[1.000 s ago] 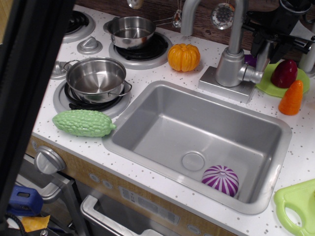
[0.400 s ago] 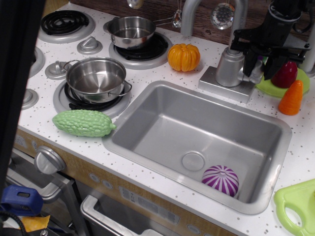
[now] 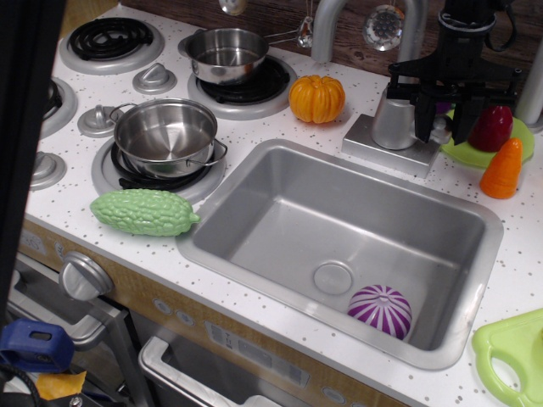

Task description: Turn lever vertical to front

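The lever [image 3: 439,127] is a short silver-grey stub sticking out to the right of the round faucet base [image 3: 392,119], at the back edge of the sink. My black gripper [image 3: 441,125] has come down from above right over it. Its two fingers [image 3: 422,119] hang apart, one on each side of the lever, and I see no squeeze on it. The lever is partly hidden between them. The tall arched spout [image 3: 327,25] rises behind the base.
The sink [image 3: 254,212] holds a purple striped ball [image 3: 380,310]. An orange pumpkin [image 3: 316,98] sits left of the faucet. A dark red fruit [image 3: 491,127] on a green plate and an orange carrot [image 3: 501,170] stand just right of my gripper. Pots [image 3: 165,136] sit on the burners, and a green gourd [image 3: 142,212] lies at the front.
My gripper has moved left and down from the back right to the faucet base, and its fingers now straddle the lever. The lever has not turned.
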`<state>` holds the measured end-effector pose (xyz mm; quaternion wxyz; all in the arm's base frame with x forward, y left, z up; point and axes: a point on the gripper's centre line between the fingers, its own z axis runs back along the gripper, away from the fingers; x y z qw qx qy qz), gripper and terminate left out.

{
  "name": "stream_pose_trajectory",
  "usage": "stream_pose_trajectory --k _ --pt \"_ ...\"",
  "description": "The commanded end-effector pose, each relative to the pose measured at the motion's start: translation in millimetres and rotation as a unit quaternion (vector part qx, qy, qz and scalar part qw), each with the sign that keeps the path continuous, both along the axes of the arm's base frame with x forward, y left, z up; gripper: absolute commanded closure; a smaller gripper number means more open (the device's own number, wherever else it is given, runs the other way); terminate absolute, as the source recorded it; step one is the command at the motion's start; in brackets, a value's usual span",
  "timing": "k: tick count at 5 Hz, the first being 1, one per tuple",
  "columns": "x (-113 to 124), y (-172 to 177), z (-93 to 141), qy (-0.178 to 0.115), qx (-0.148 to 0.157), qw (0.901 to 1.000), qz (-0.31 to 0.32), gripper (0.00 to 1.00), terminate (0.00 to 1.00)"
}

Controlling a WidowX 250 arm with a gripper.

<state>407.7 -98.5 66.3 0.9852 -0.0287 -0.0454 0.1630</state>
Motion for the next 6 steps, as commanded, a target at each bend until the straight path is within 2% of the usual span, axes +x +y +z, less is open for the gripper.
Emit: stream_pose_trajectory --k 1,3,4,5,6 --pt "-4 -8 6 -0.022 0.009 0.9997 0.005 1.0 0.0" --pt "-17 -13 -26 -0.052 0.038 0.9979 0.005 1.0 0.0" --pt "-14 -8 -32 -0.057 0.031 0.9979 -0.003 1.0 0.0" --pt "-13 -5 -25 -0.057 0.039 0.9974 -0.02 0.0 0.0" --pt "-13 -5 -25 -0.057 0.039 0.9974 -0.02 0.0 1.0"
